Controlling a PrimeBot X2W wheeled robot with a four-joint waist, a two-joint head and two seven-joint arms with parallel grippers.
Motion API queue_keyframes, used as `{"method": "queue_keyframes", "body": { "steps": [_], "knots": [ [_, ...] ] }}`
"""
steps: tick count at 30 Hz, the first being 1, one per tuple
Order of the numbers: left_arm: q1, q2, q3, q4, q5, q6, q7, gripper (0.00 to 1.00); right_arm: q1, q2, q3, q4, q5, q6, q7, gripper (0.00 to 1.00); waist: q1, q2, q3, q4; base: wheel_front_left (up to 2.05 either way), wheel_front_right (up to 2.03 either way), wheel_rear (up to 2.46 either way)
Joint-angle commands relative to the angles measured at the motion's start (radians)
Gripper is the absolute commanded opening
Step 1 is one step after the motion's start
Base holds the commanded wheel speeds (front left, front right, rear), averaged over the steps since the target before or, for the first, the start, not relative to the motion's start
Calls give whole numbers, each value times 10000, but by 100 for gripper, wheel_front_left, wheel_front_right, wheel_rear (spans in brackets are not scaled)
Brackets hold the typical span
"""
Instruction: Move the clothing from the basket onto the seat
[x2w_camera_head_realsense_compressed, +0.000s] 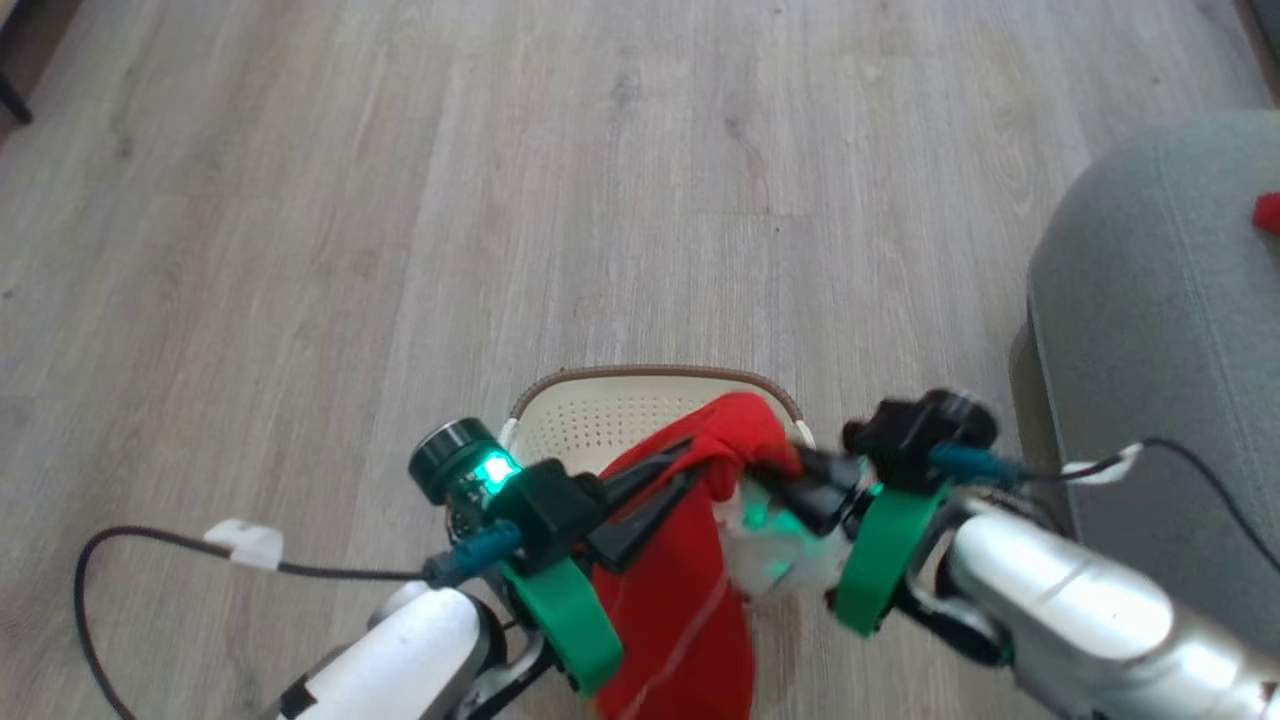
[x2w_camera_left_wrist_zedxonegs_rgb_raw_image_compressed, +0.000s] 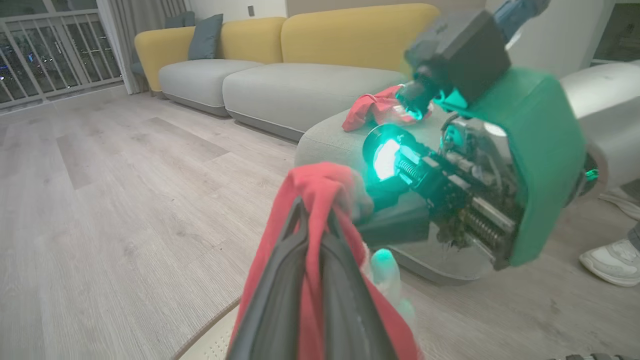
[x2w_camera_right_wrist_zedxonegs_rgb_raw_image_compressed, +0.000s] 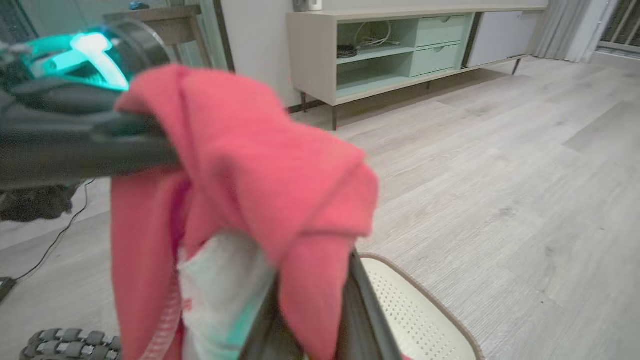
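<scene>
Head view: left tool (x2w_camera_head_realsense_compressed: 690, 467), right tool (x2w_camera_head_realsense_compressed: 775, 478) both clamped on clothing (x2w_camera_head_realsense_compressed: 680, 590), tail hanging below tips over basket (x2w_camera_head_realsense_compressed: 600, 415). Left wrist view: seat (x2w_camera_left_wrist_zedxonegs_rgb_raw_image_compressed: 325, 142) ahead of tips. Right wrist view: fabric drapes over tool; raise until tail clears rim, hold right pinch firm as left lets go, carry seatward.

Left gripper (x2w_camera_head_realsense_compressed: 690, 462): fingers nearly together, pinching clothing (x2w_camera_head_realsense_compressed: 680, 600), pointing toward right gripper (x2w_camera_head_realsense_compressed: 785, 478). Right gripper: fingers clamped on the same clothing, tips just beside the left's. Pale forearms angled inward, green wrist collars
</scene>
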Motion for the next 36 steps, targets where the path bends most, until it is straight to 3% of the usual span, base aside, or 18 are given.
{"method": "queue_keyframes", "body": {
  "steps": [1,9,21,29,36],
  "knots": [
    [-318,156,479,-87,-79,75,-167,100,70,-174,-373,-324,62,-4,-65,0,0,0,88,-142,0,0,0],
    [-101,-245,402,1380,-273,24,-789,100,553,-479,-1761,-553,-330,-4,-65,0,0,0,473,-1618,0,0,0],
    [-203,-1100,-27,2338,74,-118,-999,100,1490,-928,-4020,-618,-830,-4,-65,0,0,0,894,-3748,0,0,0],
    [-302,-1296,-188,2358,261,-148,-1002,100,2189,-864,-5345,-812,-1146,-4,-65,0,0,0,1042,-4412,0,0,0],
    [-493,-1257,-336,2318,222,-151,-1003,100,2394,-630,-6092,-907,-924,-4,-65,0,0,0,1312,-4464,0,0,0]
  ]
}}
